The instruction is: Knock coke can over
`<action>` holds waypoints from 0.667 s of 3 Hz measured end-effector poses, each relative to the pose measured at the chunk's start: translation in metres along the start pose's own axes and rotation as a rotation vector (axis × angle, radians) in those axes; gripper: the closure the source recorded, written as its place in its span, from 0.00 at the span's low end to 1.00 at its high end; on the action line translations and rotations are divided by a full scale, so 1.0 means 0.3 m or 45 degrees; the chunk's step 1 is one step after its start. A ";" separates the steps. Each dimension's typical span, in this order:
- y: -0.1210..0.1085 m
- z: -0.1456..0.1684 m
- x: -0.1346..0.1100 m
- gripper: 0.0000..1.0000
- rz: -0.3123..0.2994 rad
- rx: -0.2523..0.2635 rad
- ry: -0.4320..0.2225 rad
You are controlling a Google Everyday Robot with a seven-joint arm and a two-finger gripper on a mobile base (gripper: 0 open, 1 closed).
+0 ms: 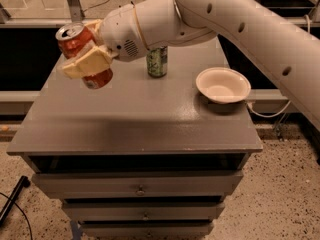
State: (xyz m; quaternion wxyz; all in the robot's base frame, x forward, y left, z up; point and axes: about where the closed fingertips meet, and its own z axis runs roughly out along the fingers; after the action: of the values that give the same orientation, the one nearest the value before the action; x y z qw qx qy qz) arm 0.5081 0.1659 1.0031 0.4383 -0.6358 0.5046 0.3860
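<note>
The coke can [80, 54], red-orange with a silver top and pull tab, is held in the air above the left part of the grey cabinet top [135, 119], tilted with its top toward the upper left. My gripper [90, 54] is shut on it, with one cream finger [87, 64] across the front of the can. The white arm reaches in from the upper right.
A green soda can [157, 61] stands upright at the back middle of the top, partly behind the arm. A white bowl [223, 85] sits at the right. Drawers are below the top, and a black cable lies on the floor at the lower left.
</note>
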 end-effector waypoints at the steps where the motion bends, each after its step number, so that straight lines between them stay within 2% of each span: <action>1: -0.011 -0.099 0.070 1.00 0.061 0.004 0.224; 2: -0.019 -0.241 0.156 1.00 0.148 0.003 0.494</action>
State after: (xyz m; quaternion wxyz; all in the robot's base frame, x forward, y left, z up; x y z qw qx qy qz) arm 0.5261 0.0839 0.9833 0.3108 -0.6675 0.6158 0.2803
